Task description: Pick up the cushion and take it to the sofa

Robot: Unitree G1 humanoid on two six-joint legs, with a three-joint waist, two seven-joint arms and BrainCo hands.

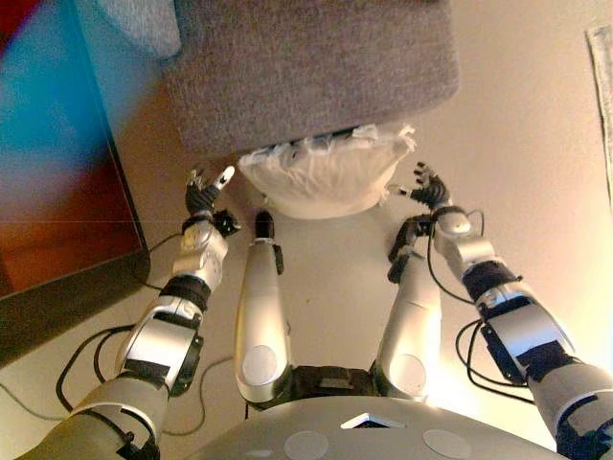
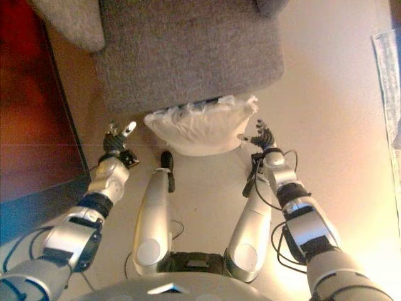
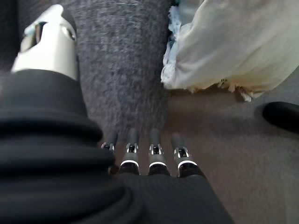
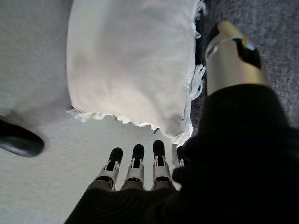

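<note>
A white fringed cushion (image 1: 326,177) lies on the floor against the front of the grey sofa (image 1: 306,67). My left hand (image 1: 204,195) hovers to the cushion's left, a short gap away, fingers straight and open. On the other side my right hand (image 1: 428,189) stands open just off the cushion's right corner, not touching it. The left wrist view shows the cushion (image 3: 233,46) past the fingers (image 3: 154,154), with the sofa (image 3: 121,70) straight ahead. In the right wrist view the cushion (image 4: 131,60) sits close beyond the fingers (image 4: 135,163). Neither hand holds anything.
A dark low piece of furniture (image 1: 57,172) stands to the left of the sofa, close to my left arm. A light rug edge (image 1: 601,86) shows at the far right. Bare beige floor (image 1: 517,125) spreads to the right of the sofa.
</note>
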